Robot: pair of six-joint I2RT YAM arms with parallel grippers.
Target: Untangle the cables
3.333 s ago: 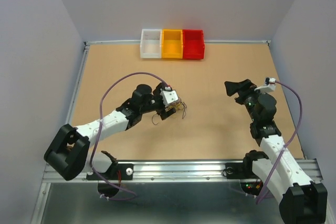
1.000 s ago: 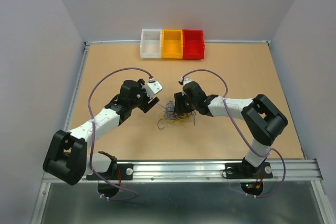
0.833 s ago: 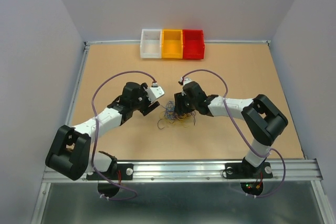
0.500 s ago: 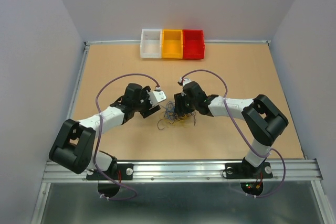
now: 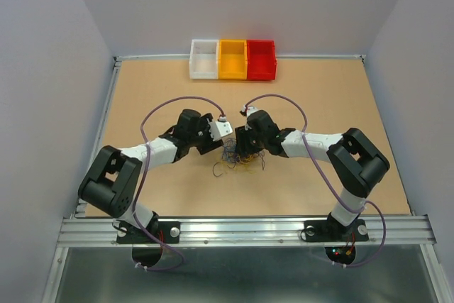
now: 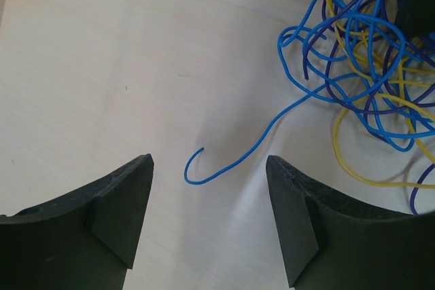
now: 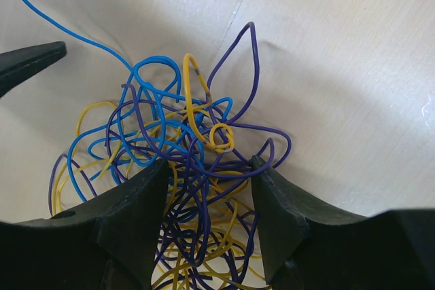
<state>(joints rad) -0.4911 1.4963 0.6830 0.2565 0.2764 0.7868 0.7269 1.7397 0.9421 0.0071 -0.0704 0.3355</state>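
**Clerk:** Firstly, item one, the cables (image 5: 237,155). Where are they, and in what condition?

**Keeper:** One knotted bunch of blue, purple and yellow wire. It lies mid-table (image 5: 319,182) between the two arms. Not yet untangled.

**Clerk:** Item two, right gripper (image 7: 209,168)?

**Keeper:** Jaws part-way apart, set astride the thick of the bunch, with wire heaped between them. Probably placed so to pin the knot down. The wrist view is too crowded to tell whether any strand is actually pinched.

**Clerk:** Item three, left gripper (image 6: 209,166)?

**Keeper:** Jaws wide, holding nothing, low over the table just beside the bunch. One loose blue end (image 6: 197,176), hooked at the tip, lies between them untouched.

**Clerk:** Purpose?

**Keeper:** By my judgement, it is lined up to close on that free end and draw it out while the other side anchors.

**Clerk:** Sundries?

**Keeper:** Three bins (image 5: 232,59), white, orange and red, at the far edge, well apart from the wires.
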